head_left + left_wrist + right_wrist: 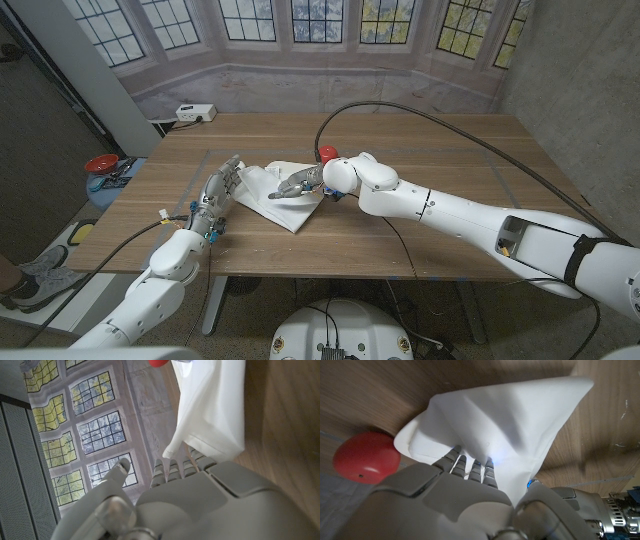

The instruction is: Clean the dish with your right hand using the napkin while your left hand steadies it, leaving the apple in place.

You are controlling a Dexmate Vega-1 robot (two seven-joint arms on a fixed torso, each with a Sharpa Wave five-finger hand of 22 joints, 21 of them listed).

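The right hand [300,186] lies on top of the white napkin [268,190], its fingers [470,466] pressing down into the cloth; they are open and do not pinch a fold. The napkin is spread over the middle of the wooden table [450,150] and drapes over what is presumably the dish, which is covered, so its state is hidden. The left hand [218,190] stands at the napkin's left edge with its fingers apart and reaching up, touching or just beside the cloth; it holds nothing visible, and whether it actually braces the dish underneath cannot be told. The red apple [327,153] sits just beyond the right hand, on the far side of the napkin, apparently undisturbed.

By the look of it the wiping is under way rather than finished: the cloth is on the dish and both hands are in position, but how clean the dish is cannot be judged. The remaining strokes should stay clear of the apple.
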